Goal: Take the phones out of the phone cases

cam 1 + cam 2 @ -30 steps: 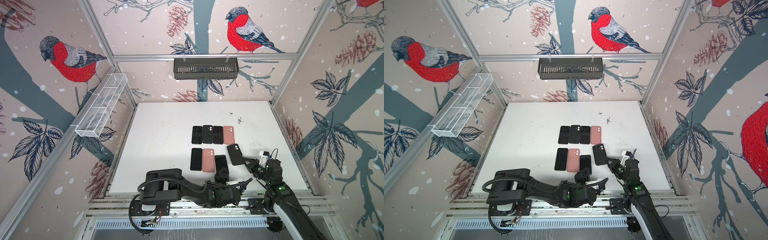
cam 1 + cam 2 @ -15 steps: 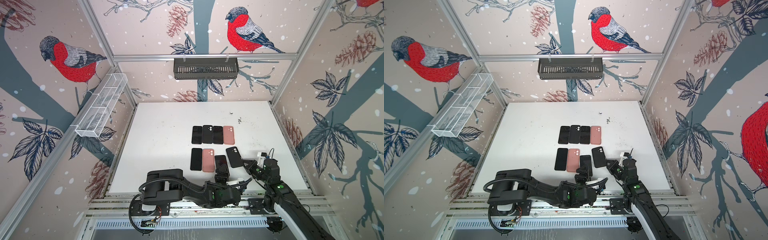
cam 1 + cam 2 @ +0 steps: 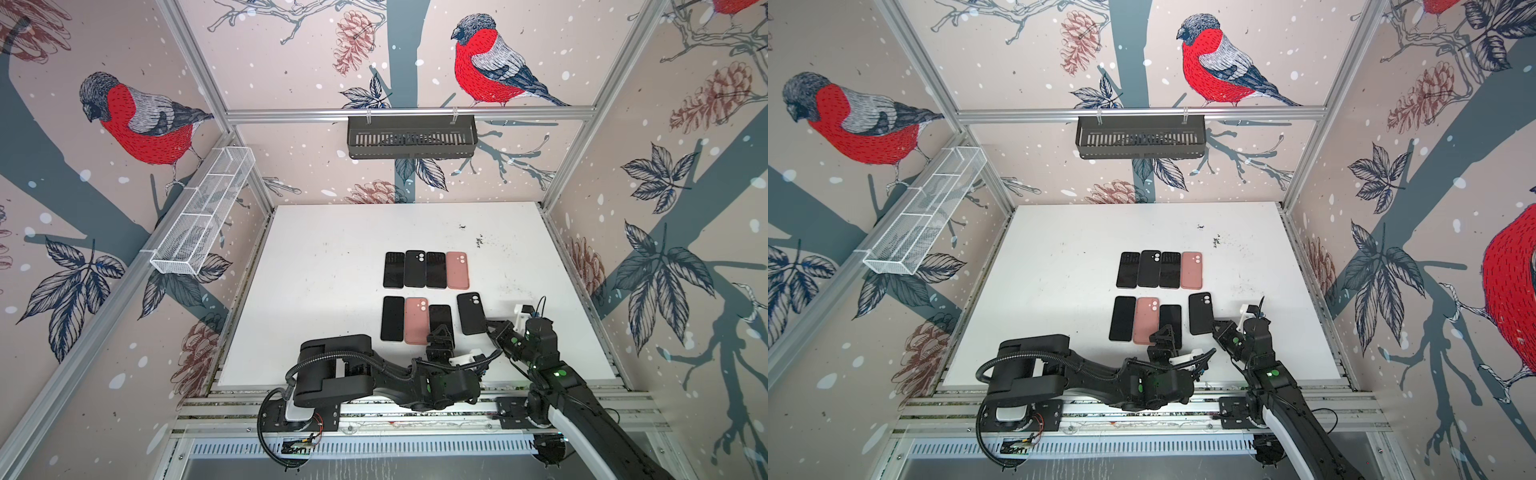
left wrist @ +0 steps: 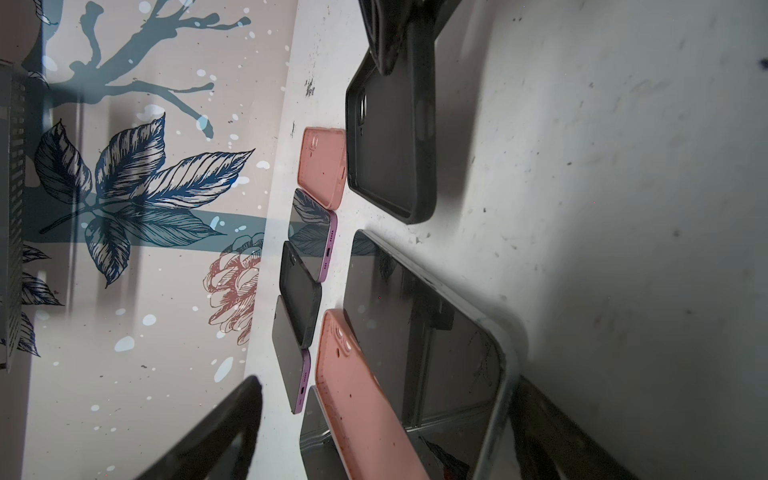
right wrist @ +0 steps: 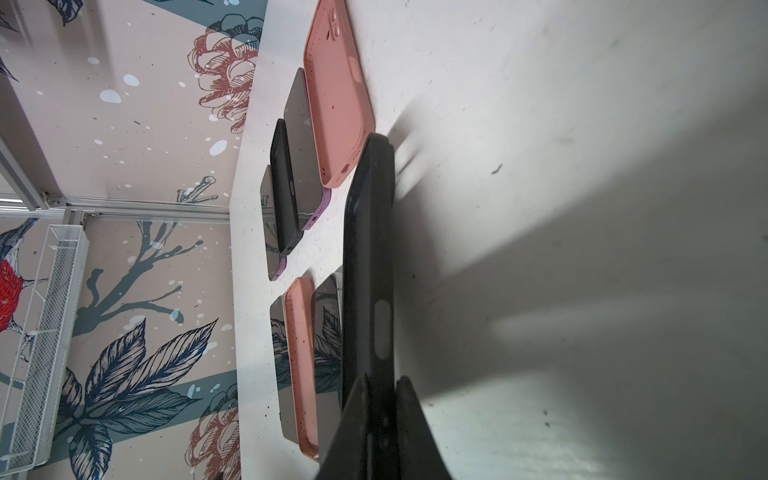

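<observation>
Phone [image 3: 440,318] lay flat, screen up, out of any case, on the white table [image 3: 332,291]. It was third in the near row, between the pink case [image 3: 416,321] and the black case [image 3: 471,313], right up against the pink one. In both top views its near end was hidden under the left gripper [image 3: 440,338]. Left wrist view showed the phone [image 4: 419,332] between that gripper's fingers, which were spread wide and gripped nothing. One finger [image 4: 224,428] was out past the pink case and the other just beside the phone's edge; contact unclear. The right gripper [image 3: 490,326] pinched the black case at its near right corner. In the right wrist view the fingers [image 5: 353,419] pressed on either face of the case [image 5: 370,270], seen edge-on with a shadow on the table; could not tell if its far end touched. A dark phone [image 3: 392,318] sat at the left end of the near row. The far row [image 3: 435,270] held four more items side by side, the rightmost pink.
</observation>
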`<state>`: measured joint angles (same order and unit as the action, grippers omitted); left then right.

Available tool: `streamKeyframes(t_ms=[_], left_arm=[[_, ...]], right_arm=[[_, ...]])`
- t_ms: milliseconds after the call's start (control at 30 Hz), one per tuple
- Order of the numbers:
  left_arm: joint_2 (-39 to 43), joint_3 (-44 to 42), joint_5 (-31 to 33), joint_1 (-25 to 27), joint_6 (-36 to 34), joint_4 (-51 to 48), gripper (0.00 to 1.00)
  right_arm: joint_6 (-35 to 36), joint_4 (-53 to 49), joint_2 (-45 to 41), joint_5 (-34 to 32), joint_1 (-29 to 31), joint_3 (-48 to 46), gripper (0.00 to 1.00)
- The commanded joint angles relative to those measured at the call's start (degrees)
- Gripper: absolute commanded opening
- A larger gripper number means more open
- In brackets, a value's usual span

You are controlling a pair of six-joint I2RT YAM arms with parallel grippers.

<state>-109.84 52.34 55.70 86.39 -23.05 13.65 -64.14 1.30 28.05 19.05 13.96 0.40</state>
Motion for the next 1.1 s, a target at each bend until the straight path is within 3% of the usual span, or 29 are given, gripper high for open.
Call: streamKeyframes(t_ms=[0, 333, 733, 1067], left_arm=[[0.99, -0.07, 0.67, -0.09, 3.86, -1.65, 0.97], [0.63, 2.30, -1.14, -0.23, 9.00, -6.45, 0.98], [0.15, 2.20, 2.53, -1.65, 13.12, -7.98, 0.98], [-0.12, 2.66, 5.72, -2.58, 13.64, -5.04, 0.98]], right_arm=[[0.82, -7.00, -0.03, -1.39, 0.58, -4.26, 0.15], [-1.19, -4.94, 1.51, -4.26, 5.60, -4.70, 0.18], [1.02, -5.33, 2.28, -5.51, 7.12, -3.75, 0.41], [6.58, -4.79, 8.71, -7.50, 5.92, -0.67, 0.40]])
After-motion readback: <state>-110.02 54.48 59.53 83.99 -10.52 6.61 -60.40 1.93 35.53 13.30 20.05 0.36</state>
